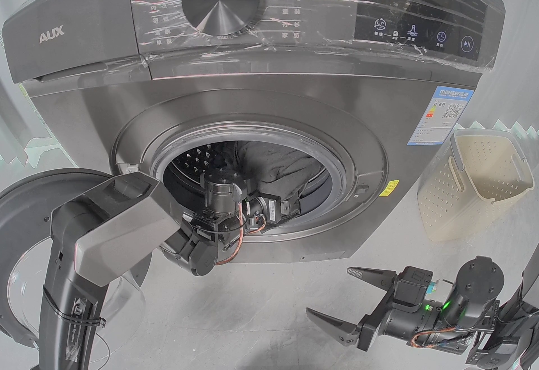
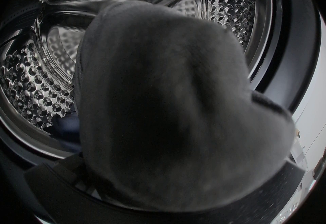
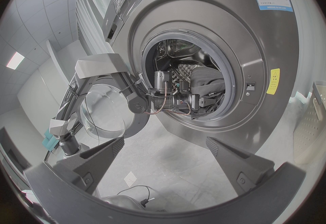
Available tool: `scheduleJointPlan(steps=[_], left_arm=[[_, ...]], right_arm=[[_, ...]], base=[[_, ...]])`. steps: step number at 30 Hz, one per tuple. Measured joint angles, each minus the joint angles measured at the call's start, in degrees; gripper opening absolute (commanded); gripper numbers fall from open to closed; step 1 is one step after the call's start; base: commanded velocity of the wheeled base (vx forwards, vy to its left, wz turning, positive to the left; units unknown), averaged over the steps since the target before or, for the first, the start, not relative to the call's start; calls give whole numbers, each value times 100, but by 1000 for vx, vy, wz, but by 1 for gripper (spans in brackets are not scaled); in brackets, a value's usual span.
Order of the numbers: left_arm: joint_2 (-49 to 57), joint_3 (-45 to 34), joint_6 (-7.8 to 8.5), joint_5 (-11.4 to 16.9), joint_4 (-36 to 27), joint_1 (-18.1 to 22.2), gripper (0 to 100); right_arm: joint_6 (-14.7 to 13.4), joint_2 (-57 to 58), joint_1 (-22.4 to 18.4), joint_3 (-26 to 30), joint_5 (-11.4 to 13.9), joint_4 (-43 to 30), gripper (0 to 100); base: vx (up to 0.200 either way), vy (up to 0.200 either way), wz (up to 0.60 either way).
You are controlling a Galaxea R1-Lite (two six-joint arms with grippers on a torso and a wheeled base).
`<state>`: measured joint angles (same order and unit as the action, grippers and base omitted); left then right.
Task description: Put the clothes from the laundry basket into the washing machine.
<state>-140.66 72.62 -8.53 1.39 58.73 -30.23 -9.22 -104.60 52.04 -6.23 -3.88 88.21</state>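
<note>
Evidently soft and light, the dark garment (image 1: 275, 166) bunches inside the washing machine (image 1: 337, 102) over the left gripper (image 1: 283, 203), whose hold cannot be told, and wants pinching at a thick fold; the right gripper (image 1: 328, 291) hangs low, fingers spread.

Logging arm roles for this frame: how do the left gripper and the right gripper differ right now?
Place: the left gripper is inside the door opening of the washing machine; the right gripper hangs over the floor in front of it.
Load: the left gripper is pressed into the dark grey garment at the drum mouth; the right gripper is open and empty.
Shared: both face the machine.
</note>
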Motion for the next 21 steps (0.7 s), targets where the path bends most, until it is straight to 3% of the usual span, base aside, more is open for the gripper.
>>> scheduleJointPlan(steps=[1, 10, 21], left_arm=[[-55, 67, 38, -2, -11, 2, 0], [-417, 814, 85, -146, -90, 48, 0], [-640, 2239, -66, -729, -60, 352, 0]], right_arm=[[0, -1, 2, 0, 0, -2, 100], [-2, -9, 7, 0, 0, 0, 100], [-2, -11, 10, -18, 2, 0, 100]], base=[[0, 0, 0], [0, 0, 0], [0, 0, 0]])
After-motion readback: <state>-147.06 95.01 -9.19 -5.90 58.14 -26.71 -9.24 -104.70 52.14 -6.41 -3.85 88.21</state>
